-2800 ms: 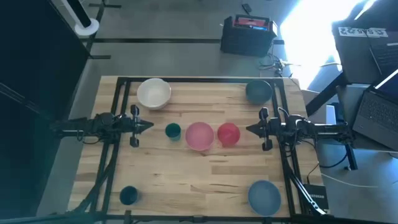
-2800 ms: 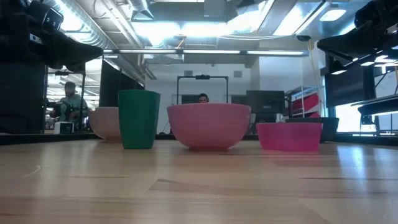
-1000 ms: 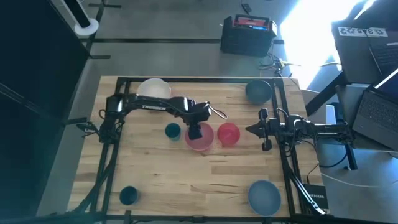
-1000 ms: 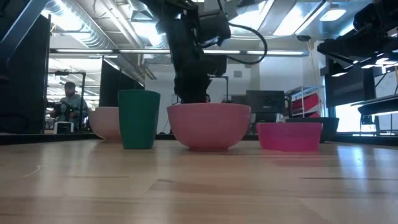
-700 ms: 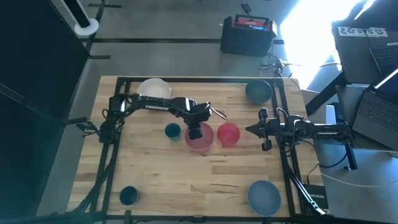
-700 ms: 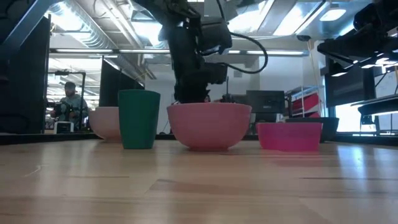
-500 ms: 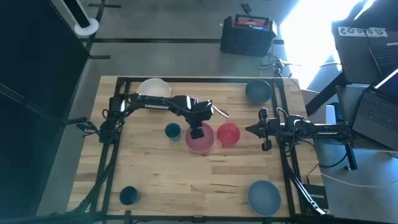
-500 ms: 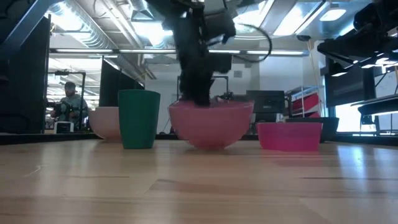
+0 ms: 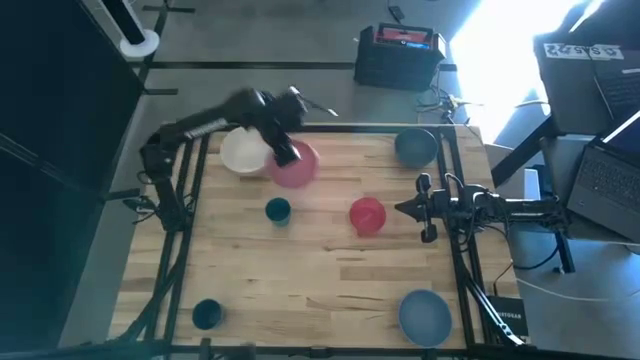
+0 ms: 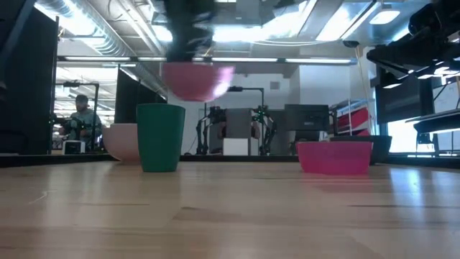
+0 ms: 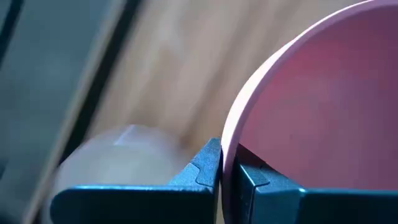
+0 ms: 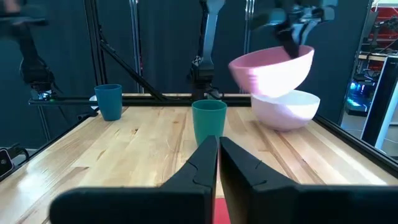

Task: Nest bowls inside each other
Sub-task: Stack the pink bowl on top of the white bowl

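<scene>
My left gripper point(image 9: 285, 152) is shut on the pale pink bowl point(image 9: 297, 166) and holds it in the air at the far left. The bowl hangs beside and above the white bowl point(image 9: 243, 152), which rests on the table. A small dark teal cup point(image 9: 278, 210) and the red bowl point(image 9: 367, 215) stand mid-table. My right gripper point(image 9: 403, 208) waits shut at the right, just beyond the red bowl. My left gripper pinches the pink bowl's rim point(image 11: 231, 140), one finger inside the bowl and one outside. The fingers come from above, pointing steeply down. The bowl point(image 12: 273, 68) hangs lifted clear of the table, mouth up and slightly tilted.
A grey-blue bowl point(image 9: 415, 147) stands at the far right corner and another point(image 9: 425, 315) at the near right. A second small teal cup point(image 9: 206, 314) is at the near left. A black metal frame point(image 9: 330, 127) runs along the table's edges.
My left gripper has taken the pink bowl by its rim, lifted it off the table's middle and swung it quickly up and toward the far left, next to the white bowl. The red bowl and the teal cup have stayed where they were.
</scene>
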Robot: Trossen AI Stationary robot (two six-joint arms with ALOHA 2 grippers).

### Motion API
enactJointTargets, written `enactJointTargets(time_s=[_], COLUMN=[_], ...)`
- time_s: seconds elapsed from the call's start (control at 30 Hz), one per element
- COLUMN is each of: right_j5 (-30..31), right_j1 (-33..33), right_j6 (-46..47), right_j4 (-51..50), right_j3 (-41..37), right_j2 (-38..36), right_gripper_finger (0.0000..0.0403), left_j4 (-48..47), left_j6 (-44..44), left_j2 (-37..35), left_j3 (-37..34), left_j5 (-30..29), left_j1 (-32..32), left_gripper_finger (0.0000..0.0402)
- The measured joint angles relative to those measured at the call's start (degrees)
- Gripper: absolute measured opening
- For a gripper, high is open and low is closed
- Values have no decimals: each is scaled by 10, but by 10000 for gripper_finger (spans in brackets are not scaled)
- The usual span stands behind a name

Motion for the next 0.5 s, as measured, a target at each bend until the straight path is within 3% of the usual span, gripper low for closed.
enactJointTargets(time_s=[0.4, 0.5], right_j5=[0, 0], right_j1=[0, 0], right_j6=[0, 0], right_j4=[0, 0], right_j3=[0, 0], right_j2=[0, 0], right_gripper_finger=[1, 1], left_j4=[21, 44], left_j6=[16, 15], left_j2=[-85, -86], left_j3=[-132, -173], left_j5=[8, 16], left_j1=[241, 267], left_gripper_finger=[0, 0])
